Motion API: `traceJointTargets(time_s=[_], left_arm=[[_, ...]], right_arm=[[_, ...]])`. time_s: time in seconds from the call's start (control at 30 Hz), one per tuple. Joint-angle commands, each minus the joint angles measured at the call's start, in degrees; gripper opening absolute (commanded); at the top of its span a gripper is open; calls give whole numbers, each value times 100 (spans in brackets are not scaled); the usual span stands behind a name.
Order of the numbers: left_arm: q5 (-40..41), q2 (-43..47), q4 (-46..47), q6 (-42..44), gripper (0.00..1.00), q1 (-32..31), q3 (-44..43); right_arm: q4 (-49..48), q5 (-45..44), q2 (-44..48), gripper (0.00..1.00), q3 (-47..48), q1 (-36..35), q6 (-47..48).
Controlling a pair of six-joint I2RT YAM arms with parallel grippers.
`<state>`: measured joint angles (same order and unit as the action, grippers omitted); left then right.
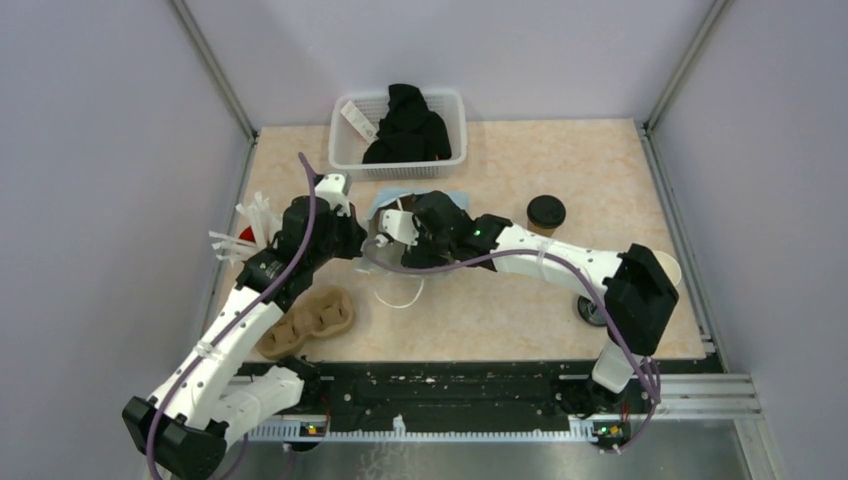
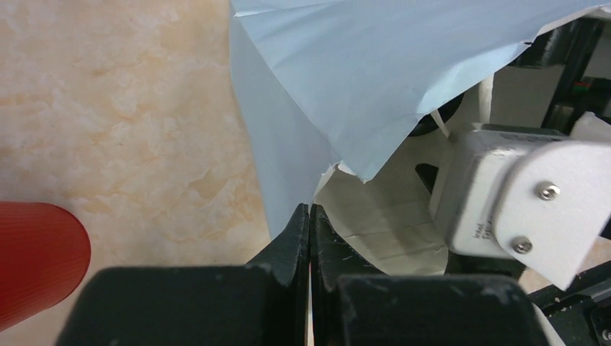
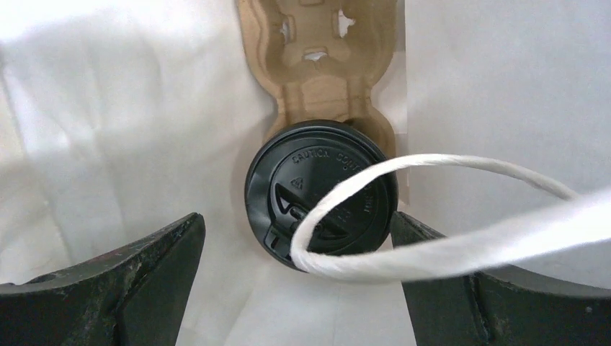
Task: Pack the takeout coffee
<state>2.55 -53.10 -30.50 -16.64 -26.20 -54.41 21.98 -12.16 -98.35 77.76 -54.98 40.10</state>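
Under the released right end effector (image 3: 297, 225), inside the pale-blue paper bag (image 3: 108, 108) whose rim the left end effector (image 2: 310, 216) clenches, one moulded brown cardboard carrier (image 3: 324, 65) holds one black-lidded kraft paper coffee cup (image 3: 317, 162). Best to withdraw straight up, clear of the white twine handle (image 3: 468, 162). A second carrier (image 1: 305, 322) and a second lidded cup (image 1: 546, 212) wait on the worktop (image 1: 600, 170).

One black-lidded takeout coffee (image 3: 320, 194) sits upright in a carrier (image 3: 324, 58); a second coffee (image 1: 546, 213) stands on the table (image 1: 600, 170).

My gripper (image 3: 297, 225), spread wide above the bagged coffee.
The takeout coffee (image 3: 320, 194) shows its black lid at the near end of the brown carrier (image 3: 324, 65), paper bag (image 3: 108, 108) walls left and right, a white cord handle (image 3: 447, 249) looping across the lid.
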Motion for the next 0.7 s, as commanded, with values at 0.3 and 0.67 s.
traceJointTargets(time_s=[0.3,0.67], left_arm=[[-112,-13,-111,-85,0,-8,-324],[61,-484,-727,-345,0,-8,-1235]], right_arm=[[661,-533,836,99,220,-283,-782],[1264,458,1068,92,559,-351,-1652]])
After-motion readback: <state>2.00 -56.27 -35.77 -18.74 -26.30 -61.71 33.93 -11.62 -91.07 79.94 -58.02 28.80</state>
